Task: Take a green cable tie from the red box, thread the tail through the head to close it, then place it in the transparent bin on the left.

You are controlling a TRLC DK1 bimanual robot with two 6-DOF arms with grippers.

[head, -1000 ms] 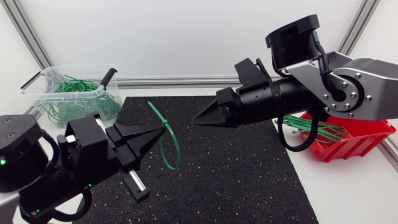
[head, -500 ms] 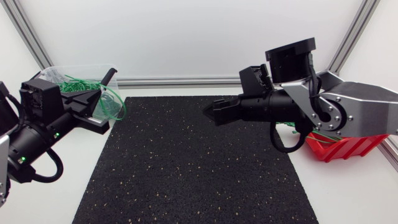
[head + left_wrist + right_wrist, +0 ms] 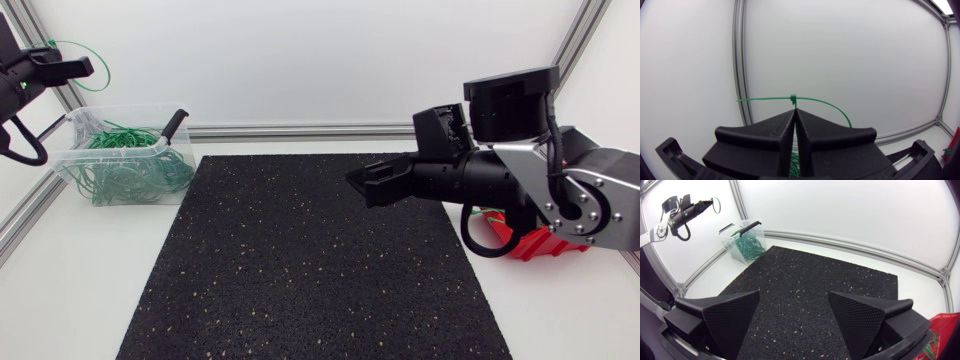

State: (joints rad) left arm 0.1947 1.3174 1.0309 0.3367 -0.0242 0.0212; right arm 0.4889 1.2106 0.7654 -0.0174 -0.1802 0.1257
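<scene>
Head view: left gripper (image 3: 85,68) is high above the transparent bin (image 3: 68,165), pinched shut on the closed green cable tie (image 3: 103,62), with the loop sticking out past the tips. Right gripper (image 3: 368,185) hangs over the black mat (image 3: 300,270). Left wrist: both fingers meet on the strap just under the tie's head. It looks thin, light, springy and slick, so a pinch near the stiff head seems the surest hold. Right wrist: fingers spread wide, nothing between them.

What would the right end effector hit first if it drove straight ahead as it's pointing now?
Likely the black mat: the open right end effector points across it, seemingly tilted slightly down. Nothing else lies in its path; the transparent bin is far ahead.
</scene>
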